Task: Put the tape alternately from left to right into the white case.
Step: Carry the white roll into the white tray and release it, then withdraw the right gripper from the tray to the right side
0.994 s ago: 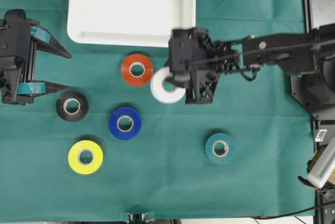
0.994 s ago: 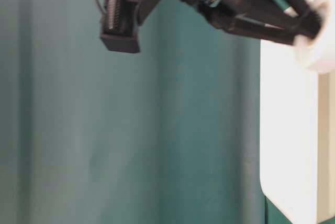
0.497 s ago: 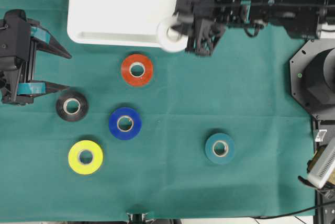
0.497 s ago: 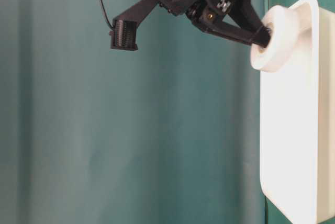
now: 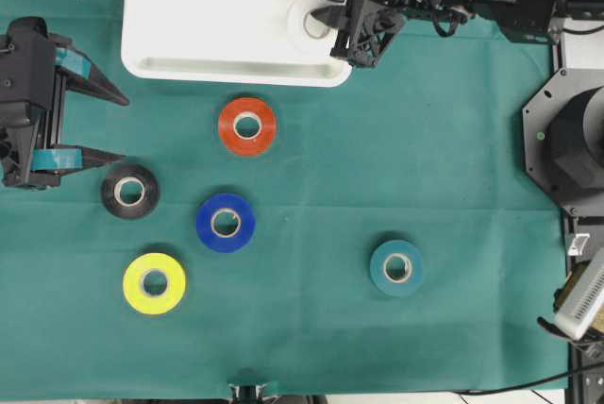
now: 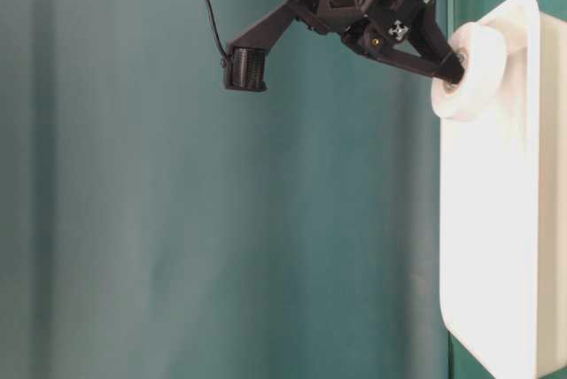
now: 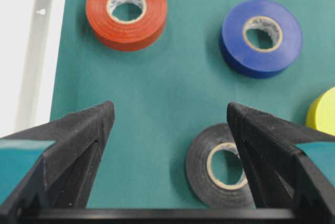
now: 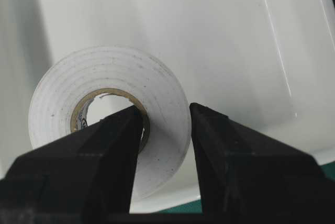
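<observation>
Right gripper (image 8: 165,130) pinches the white roll (image 8: 110,114) through its core, above the white case (image 5: 189,8) near its rim; left gripper (image 7: 167,124) gapes wide, black roll (image 7: 222,166) on the cloth below it.

White tape roll (image 5: 310,22) hanging over shallow white plastic case (image 5: 217,8); red-orange (image 5: 247,126), black (image 5: 130,191), blue (image 5: 226,223), yellow (image 5: 154,283), teal (image 5: 396,268) rolls lying flat below.

One tape roll (image 5: 308,22) is sitting over the case's (image 5: 189,8) right end. Five rolls (image 5: 226,223) are lying on the cloth (image 5: 453,187) below it, one (image 5: 396,267) well off right.
</observation>
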You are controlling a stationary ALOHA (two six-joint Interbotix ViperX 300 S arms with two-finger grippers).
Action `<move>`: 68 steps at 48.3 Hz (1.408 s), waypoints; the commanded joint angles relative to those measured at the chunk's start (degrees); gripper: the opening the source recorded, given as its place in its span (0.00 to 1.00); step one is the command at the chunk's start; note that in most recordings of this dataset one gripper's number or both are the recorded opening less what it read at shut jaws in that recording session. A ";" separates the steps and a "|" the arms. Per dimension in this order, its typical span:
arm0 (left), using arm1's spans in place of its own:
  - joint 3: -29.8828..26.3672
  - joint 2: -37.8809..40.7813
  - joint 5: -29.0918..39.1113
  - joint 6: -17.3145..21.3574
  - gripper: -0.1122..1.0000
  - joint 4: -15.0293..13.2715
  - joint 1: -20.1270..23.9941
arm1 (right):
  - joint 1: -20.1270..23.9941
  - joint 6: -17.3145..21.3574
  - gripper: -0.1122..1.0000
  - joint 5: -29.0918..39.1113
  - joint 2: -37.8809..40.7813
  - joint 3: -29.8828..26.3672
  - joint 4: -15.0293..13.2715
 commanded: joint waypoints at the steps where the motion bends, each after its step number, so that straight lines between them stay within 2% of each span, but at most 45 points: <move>1: -0.53 -0.44 -0.26 -0.09 0.94 0.00 0.18 | -0.18 0.00 0.12 -0.88 -0.70 -1.49 -0.18; 20: -0.79 -0.26 -0.26 -0.09 0.94 0.00 0.18 | -0.18 -0.09 0.14 -0.70 -0.70 -1.32 -0.18; 24: -0.79 -0.26 -0.35 -0.09 0.94 0.00 0.09 | -0.18 0.00 0.25 -0.62 -0.70 -1.23 -0.18; 27: -0.79 -0.26 -0.35 -0.09 0.94 -0.09 0.09 | -0.18 0.00 0.39 -0.62 -0.70 -1.14 -0.18; 32: -0.88 -0.26 -0.26 -0.09 0.94 -0.09 0.18 | -0.18 0.00 0.68 -0.62 -0.70 -1.05 -0.18; 34: -0.88 -0.26 -0.35 -0.09 0.94 0.00 0.18 | -0.18 0.00 0.74 -0.53 -0.70 -0.97 -0.18; 56: -0.70 -0.26 -0.26 -0.09 0.94 -0.09 0.18 | 0.18 -0.09 0.72 -0.53 -0.97 -0.79 -0.18; 68: -0.62 -0.35 -0.26 -0.09 0.94 0.00 0.18 | 3.43 0.00 0.72 -0.53 -3.69 1.05 -0.18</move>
